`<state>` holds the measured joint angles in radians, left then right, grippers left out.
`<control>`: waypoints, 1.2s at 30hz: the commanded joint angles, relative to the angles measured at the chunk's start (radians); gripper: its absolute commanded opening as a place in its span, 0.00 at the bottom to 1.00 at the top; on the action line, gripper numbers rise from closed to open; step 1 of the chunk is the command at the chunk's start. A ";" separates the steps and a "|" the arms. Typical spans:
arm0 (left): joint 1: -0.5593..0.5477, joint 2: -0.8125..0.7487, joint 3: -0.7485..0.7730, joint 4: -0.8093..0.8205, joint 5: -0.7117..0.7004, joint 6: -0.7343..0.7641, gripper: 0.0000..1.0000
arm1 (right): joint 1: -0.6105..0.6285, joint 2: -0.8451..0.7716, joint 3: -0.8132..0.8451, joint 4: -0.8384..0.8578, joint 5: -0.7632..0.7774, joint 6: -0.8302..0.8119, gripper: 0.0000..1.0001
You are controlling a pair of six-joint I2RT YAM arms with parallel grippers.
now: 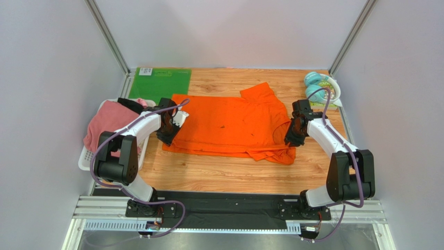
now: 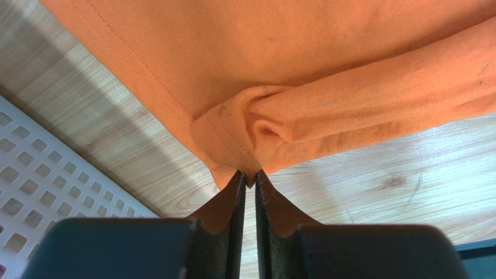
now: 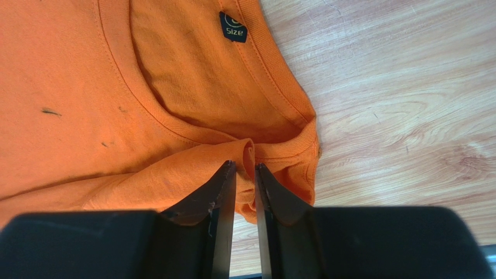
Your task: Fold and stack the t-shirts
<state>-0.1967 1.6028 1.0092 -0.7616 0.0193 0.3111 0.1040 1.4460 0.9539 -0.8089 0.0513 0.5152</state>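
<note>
The black base rail [image 1: 224, 207] lies nearest in the top view, and both arms reach out from it over the wooden table [image 1: 219, 174]. The orange shirt [image 1: 224, 122] lies spread across the middle of the table, with the left gripper [image 1: 168, 130] at its left edge and the right gripper [image 1: 292, 136] at its right edge. A pink shirt [image 1: 107, 122] and a black shirt [image 1: 131, 104] sit heaped in a white basket [image 1: 86, 156] at the left, near a green mat [image 1: 159, 83] at the far edge. In the left wrist view, the jaws stand almost together, pinching a bunched hem corner of the orange shirt. In the right wrist view, the jaws nip a fold of its collar, near the size label [image 3: 233, 27].
</note>
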 commanded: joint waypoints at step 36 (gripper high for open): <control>0.005 -0.202 0.025 -0.074 -0.093 0.013 0.00 | -0.012 -0.248 0.184 -0.108 -0.065 0.051 0.00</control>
<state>-0.1959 1.4322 1.0290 -0.8288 -0.0517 0.3157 0.1013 1.2118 1.0847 -0.9035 -0.0521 0.5571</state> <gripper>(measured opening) 0.006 0.006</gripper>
